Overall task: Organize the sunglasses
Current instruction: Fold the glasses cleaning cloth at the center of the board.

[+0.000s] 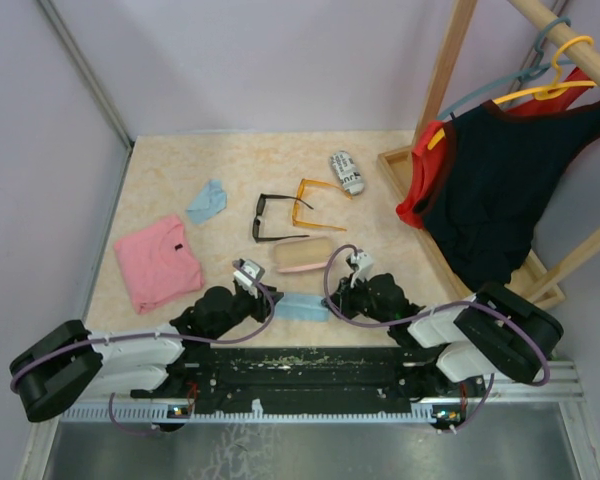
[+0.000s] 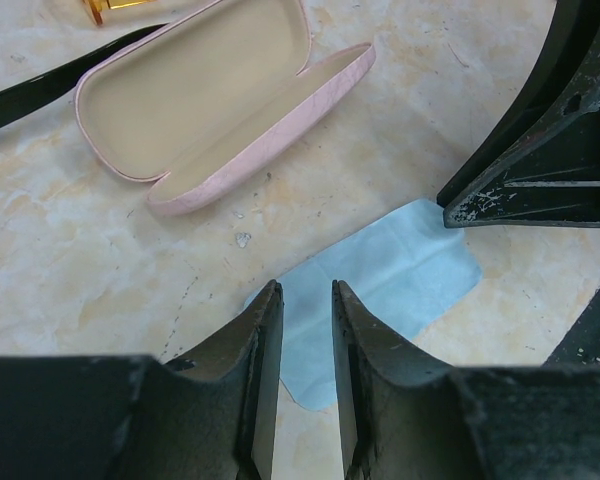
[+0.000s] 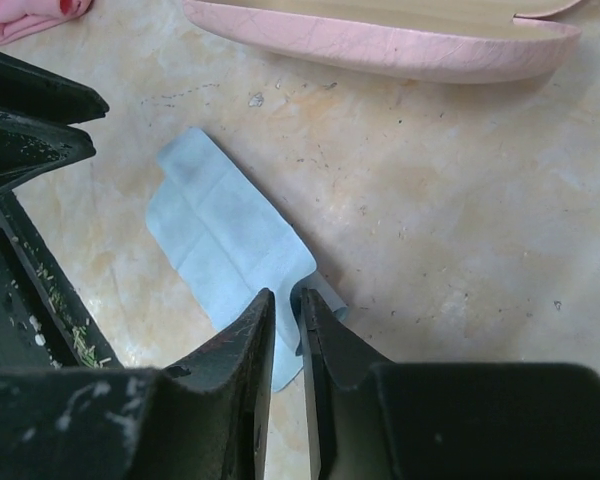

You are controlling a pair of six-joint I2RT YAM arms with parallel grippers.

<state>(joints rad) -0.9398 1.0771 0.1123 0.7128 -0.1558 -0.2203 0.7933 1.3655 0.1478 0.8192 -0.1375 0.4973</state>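
Note:
The black-framed sunglasses (image 1: pixel 270 218) lie unfolded mid-table, and the orange translucent pair (image 1: pixel 315 202) sits just to their right. In the left wrist view only a black arm (image 2: pixel 30 90) and an orange corner (image 2: pixel 110 8) of the glasses show. A light blue cloth (image 1: pixel 302 306) lies flat between my two grippers. My left gripper (image 1: pixel 268 298) (image 2: pixel 306 288) hovers over the cloth's (image 2: pixel 400 280) left end, jaws a little apart with nothing pinched. My right gripper (image 1: pixel 334 300) (image 3: pixel 285 295) has its tips at the cloth's (image 3: pixel 220 230) right edge, with a narrow gap between the jaws.
An open pink case (image 1: pixel 302 254) (image 2: pixel 270 140) (image 3: pixel 400 45) lies just beyond the cloth. A black-and-white printed case (image 1: pixel 347 172) is at the back. A second blue cloth (image 1: pixel 207 200) and a folded pink garment (image 1: pixel 158 262) lie at the left. A wooden rack with hung clothes (image 1: pixel 490 190) stands at the right.

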